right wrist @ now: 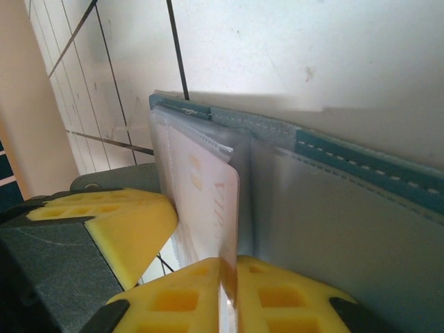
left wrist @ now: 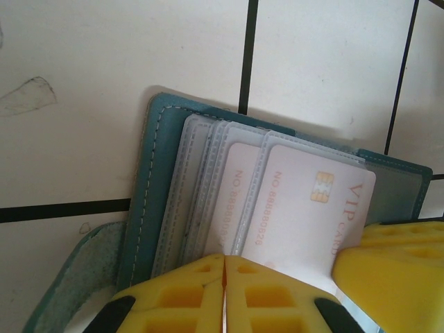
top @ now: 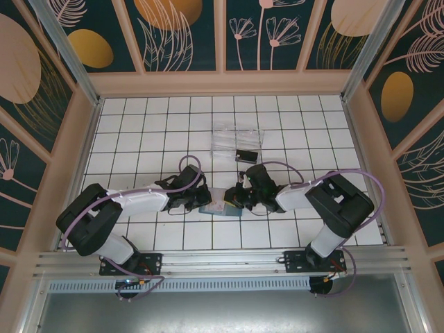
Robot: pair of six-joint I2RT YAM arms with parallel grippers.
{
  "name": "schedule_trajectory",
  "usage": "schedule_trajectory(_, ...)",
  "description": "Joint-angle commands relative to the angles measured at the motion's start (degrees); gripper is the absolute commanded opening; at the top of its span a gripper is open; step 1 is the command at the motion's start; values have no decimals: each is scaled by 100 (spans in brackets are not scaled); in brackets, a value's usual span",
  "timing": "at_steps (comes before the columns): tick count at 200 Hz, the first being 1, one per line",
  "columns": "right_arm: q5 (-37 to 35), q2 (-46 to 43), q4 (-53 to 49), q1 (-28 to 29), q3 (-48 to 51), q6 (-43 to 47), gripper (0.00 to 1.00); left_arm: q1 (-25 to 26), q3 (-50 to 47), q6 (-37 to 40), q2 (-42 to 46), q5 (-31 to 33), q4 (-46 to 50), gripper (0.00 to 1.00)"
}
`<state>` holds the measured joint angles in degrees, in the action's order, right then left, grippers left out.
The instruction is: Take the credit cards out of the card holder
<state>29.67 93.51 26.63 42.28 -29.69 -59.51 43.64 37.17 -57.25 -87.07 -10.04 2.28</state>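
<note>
Teal card holder (left wrist: 148, 208) is pinched by left jaws, white card (left wrist: 305, 225) sits between the part-open right jaws; closing them seems next.

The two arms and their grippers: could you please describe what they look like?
Both the left arm and the right arm have bulky black joint housings joined by white link segments. A purple cable loops along each arm. The left gripper and the right gripper have bright yellow fingers with square recessed pockets, on dark grey mounts.
</note>
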Motion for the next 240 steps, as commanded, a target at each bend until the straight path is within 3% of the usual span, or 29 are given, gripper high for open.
schedule_trajectory(1,-45,-175,17,-62,95,7,15,13,-39,-23,-96,114,347,9)
schedule_trajectory(102,-69,-290,9,-101,174,-9,9,13,-17,-24,-148,99,353,9)
schedule_trajectory(195,-155,-357,-194,-159,234,51,14,13,53,4,-173,90,387,9)
schedule_trajectory(240,-98,-347,-101,-159,227,61,11,9,78,4,-180,86,388,9)
